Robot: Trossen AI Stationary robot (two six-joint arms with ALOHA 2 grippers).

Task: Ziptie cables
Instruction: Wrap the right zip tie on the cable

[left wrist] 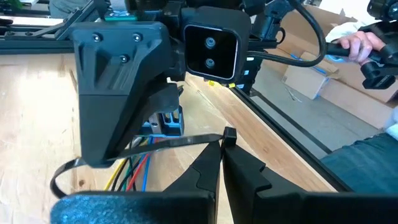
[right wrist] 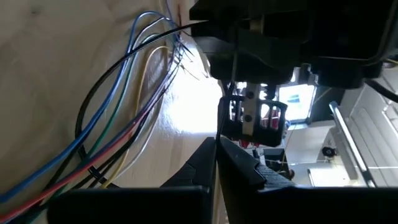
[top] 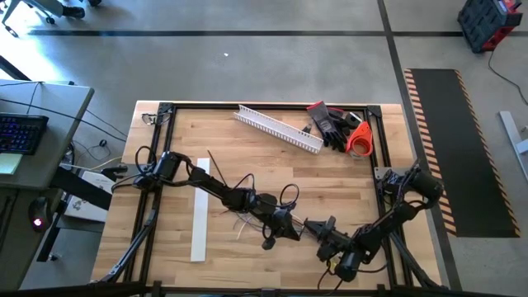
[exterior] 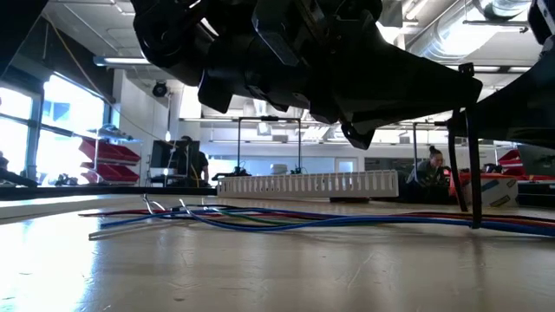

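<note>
The cables (top: 247, 202), several thin blue, red, green, yellow and black wires, lie along the wooden table (top: 247, 264); the low view shows them flat on the boards (exterior: 286, 218). A black zip tie (left wrist: 174, 142) stretches between my two grippers just above the cables. My left gripper (top: 289, 227) and my right gripper (top: 318, 227) face each other tip to tip near the table's front, each shut on the tie. In the low view, a black strap (exterior: 473, 165) drops down to the cables. Another small black tie (right wrist: 93, 171) binds the wires farther along. My left gripper pinches the zip tie at its end with the small square head (left wrist: 228, 133) between its two fingertips, coming in nearly level from the table's left. The strap runs away from the fingers toward the other gripper and curls into a loop (left wrist: 57, 180), clear of the table. My right gripper pinches the thin black strap (right wrist: 219, 134) between its fingertips (right wrist: 239, 158), coming in nearly level from the table's right. The strap leads straight away from the fingers toward the left gripper. Which part of the strap it has, I cannot tell.
A white slotted channel (top: 279, 128) lies at the back, with black-and-red gloves (top: 330, 124) and an orange object (top: 359, 139) beside it. A flat white strip (top: 200, 210) lies at the left. Black frame rails (top: 381, 148) border the table. A person's hand (left wrist: 354, 40) shows beyond the table.
</note>
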